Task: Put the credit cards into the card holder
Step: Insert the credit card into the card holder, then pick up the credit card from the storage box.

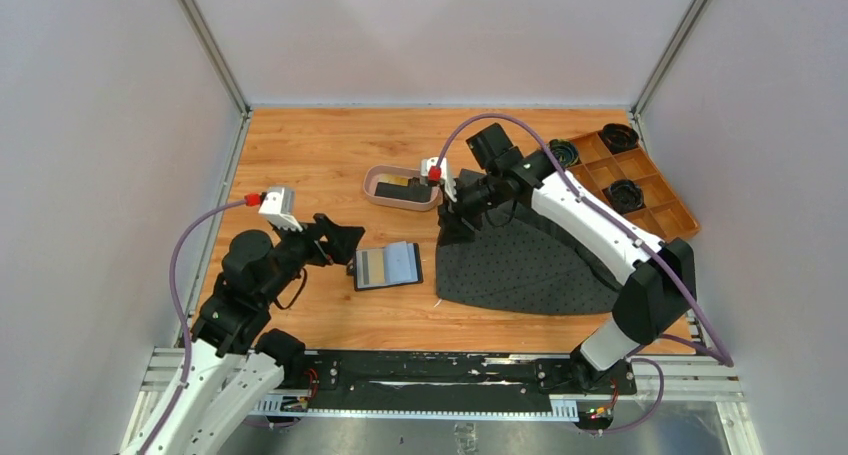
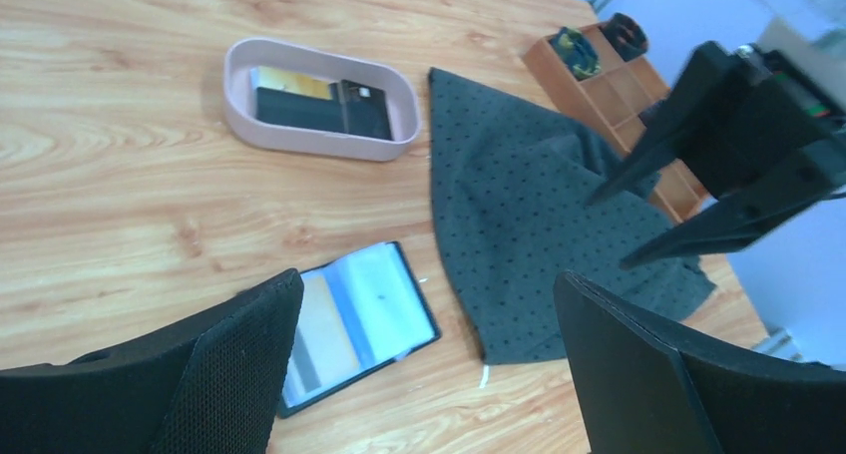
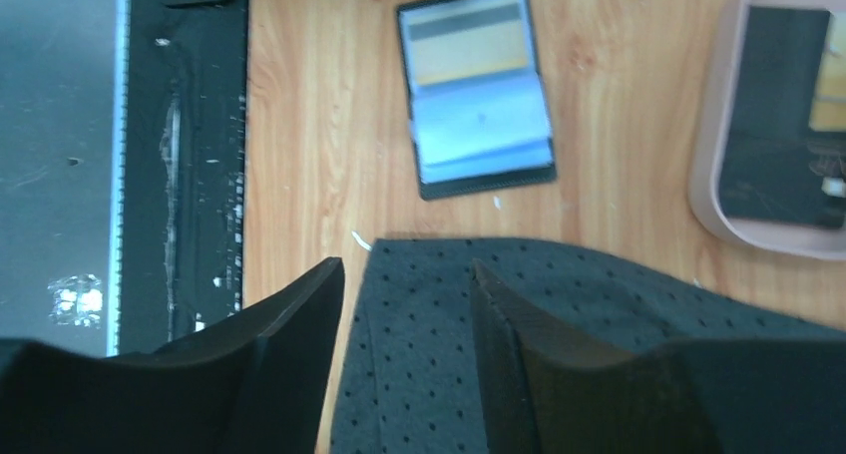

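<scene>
On table (image 1: 320, 155), card holder (image 1: 388, 267) lies open

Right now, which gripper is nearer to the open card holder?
Left. The left gripper hangs right beside the card holder, at its left edge in the top view. The right gripper is farther off, over the dark dotted cloth beside the pink tray.

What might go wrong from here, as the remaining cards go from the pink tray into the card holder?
1. The cards lie flat inside the pink tray; its wall may block a gripper, and a thin card could slip.
2. The right gripper hangs open over the dotted cloth and might snag it.
3. The card holder lies unheld beside the open left gripper; pushing may slide it.
</scene>
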Robot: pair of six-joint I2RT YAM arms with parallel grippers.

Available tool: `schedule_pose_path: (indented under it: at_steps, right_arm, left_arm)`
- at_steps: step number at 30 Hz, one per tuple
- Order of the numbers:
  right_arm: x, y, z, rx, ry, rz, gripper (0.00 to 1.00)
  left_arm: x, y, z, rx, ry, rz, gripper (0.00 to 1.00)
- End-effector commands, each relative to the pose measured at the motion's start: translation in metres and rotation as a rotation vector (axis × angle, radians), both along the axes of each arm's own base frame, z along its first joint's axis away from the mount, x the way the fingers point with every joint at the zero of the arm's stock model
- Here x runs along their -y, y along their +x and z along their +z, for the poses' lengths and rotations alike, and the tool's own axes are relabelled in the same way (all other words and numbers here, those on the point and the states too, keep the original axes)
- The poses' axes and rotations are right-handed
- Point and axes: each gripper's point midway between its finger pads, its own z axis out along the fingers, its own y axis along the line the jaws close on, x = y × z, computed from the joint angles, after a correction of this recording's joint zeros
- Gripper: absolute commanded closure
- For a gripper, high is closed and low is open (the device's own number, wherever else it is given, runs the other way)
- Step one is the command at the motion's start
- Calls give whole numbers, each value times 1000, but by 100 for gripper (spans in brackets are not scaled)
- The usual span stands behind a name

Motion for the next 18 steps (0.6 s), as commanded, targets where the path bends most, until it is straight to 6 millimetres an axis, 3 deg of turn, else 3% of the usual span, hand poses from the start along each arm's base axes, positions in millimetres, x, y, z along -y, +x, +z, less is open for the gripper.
schedule_pose_path:
  at_steps: [1, 4, 8, 12, 18]
  right_arm:
    - [29, 33, -2, 102, -97, -93, 44]
    - [33, 50, 19, 100, -74, -143, 40]
    - [27, 64, 40, 92, -23, -160, 38]
    - [16, 77, 56, 109, 12, -158, 34]
    - [8, 95, 66, 185, 17, -111, 19]
  left_arm:
    - [28, 0, 38, -8, -73, -130, 0]
    - [42, 3, 72, -16, -141, -180, 0]
    - [44, 8, 104, 32, -129, -189, 0]
    - [40, 13, 97, 25, -24, -188, 0]
    - [29, 11, 71, 45, 137, -198, 0]
